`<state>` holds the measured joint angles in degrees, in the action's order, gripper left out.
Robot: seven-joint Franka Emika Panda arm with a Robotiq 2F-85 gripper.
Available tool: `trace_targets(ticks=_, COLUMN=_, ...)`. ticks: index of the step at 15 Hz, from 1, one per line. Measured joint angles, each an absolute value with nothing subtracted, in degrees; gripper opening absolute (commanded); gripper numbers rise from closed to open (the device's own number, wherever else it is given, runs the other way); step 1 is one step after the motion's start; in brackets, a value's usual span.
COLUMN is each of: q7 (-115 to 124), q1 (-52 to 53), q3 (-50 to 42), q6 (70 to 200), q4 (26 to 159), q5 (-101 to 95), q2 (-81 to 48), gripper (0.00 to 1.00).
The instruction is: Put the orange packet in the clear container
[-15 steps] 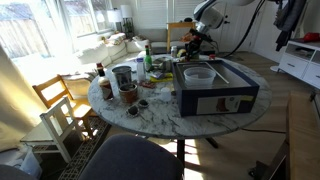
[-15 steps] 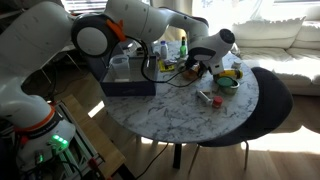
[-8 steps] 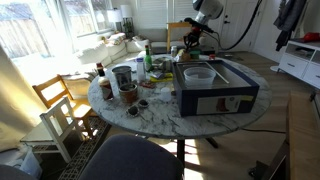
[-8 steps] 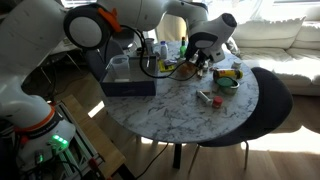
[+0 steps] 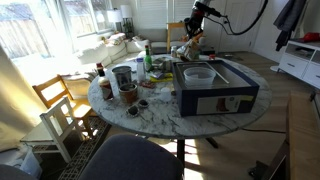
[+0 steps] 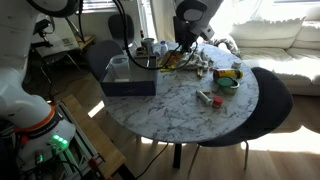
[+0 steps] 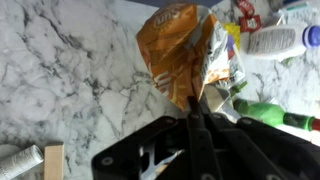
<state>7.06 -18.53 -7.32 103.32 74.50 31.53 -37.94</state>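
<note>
Orange packet is caught by one edge, crumpled, jutting straight out ahead of the jaws! The gripper has its jaws squeezed almost together, pinching that thin edge. Marble table lies beyond the jaws, with a green bottle just beside them. The clear container sits apart from the jaws, inside the dark blue box.
</note>
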Motion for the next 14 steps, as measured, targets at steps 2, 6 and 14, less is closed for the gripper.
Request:
trace_targets(ticks=2, q7=1.7, q1=-17.3, q3=-6.7, q6=103.3, q4=79.3, q5=31.1, q2=-33.9, gripper=0.00)
trace_targets(ticks=6, q7=-8.7, q1=-16.9, q3=-4.0, q6=103.4, q4=88.6, q5=31.3, q2=-26.2, gripper=0.00)
trace_targets(ticks=14, q7=-22.0, q1=-16.7, q3=-2.9, q6=104.7, q4=102.9, q5=36.1, q2=-14.0, gripper=0.00)
